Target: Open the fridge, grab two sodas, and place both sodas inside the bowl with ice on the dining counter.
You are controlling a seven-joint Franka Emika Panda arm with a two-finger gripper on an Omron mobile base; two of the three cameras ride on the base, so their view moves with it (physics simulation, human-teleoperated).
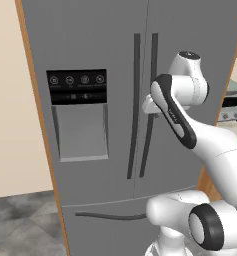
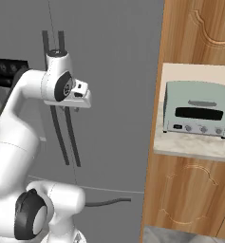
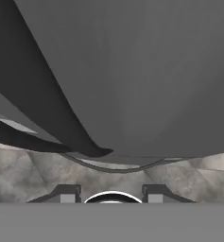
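Steel fridge (image 1: pixel 100 45) doors are shut; my gripper (image 2: pixel 71 108), jaws unclear, nears the right handle (image 1: pixel 151 100). I'd grip squarely, pull outward.

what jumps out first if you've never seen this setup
The tall grey fridge fills the scene, both doors shut, with a black dispenser panel on its left door. The white arm reaches up to the paired dark handles at the door seam. To the right, a pale green toaster oven sits in a wooden cabinet nook.
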